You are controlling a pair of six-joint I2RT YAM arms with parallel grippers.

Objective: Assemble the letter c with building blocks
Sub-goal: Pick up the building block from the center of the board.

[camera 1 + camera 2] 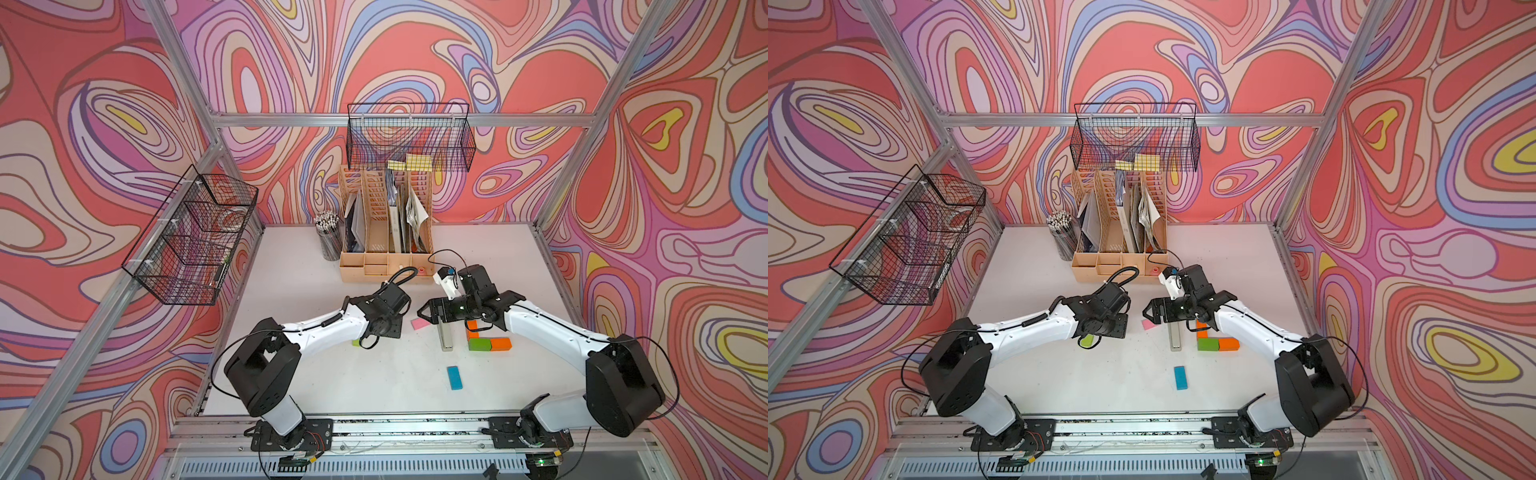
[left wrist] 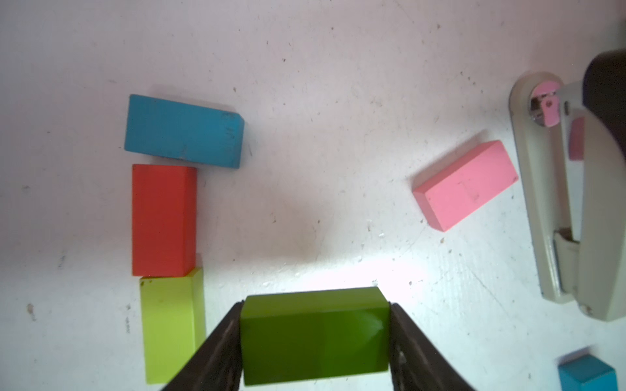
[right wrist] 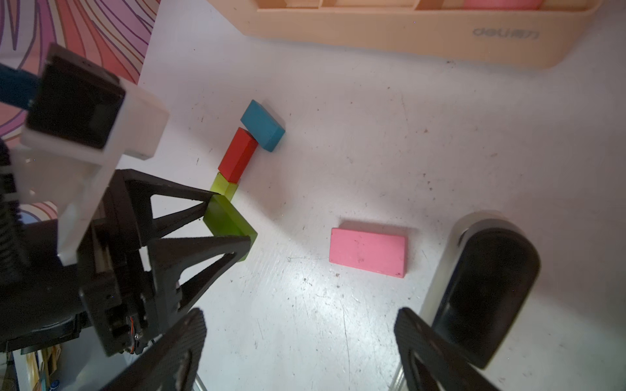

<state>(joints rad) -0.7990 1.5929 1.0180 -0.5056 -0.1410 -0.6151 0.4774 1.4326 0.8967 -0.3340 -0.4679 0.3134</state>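
Observation:
In the left wrist view my left gripper (image 2: 316, 308) is shut on a dark green block (image 2: 315, 338), its fingers pressed on both short ends. Beside it a lime block (image 2: 171, 325), a red block (image 2: 163, 220) and a blue block (image 2: 184, 130) lie end to end, with the blue one turned sideways as an arm of the letter c. The right wrist view shows the green block (image 3: 227, 220) held in the air, clear of the lime block. My right gripper (image 3: 301, 342) hangs open over bare table near a pink block (image 3: 367, 252). In both top views the left wrist hides that row.
A stapler (image 1: 445, 336) lies beside the pink block (image 1: 420, 323). An L of two orange blocks (image 1: 500, 344) and a green one (image 1: 478, 344) sits under my right arm. A loose blue block (image 1: 454, 377) lies nearer the front. The desk organiser (image 1: 384, 266) stands behind.

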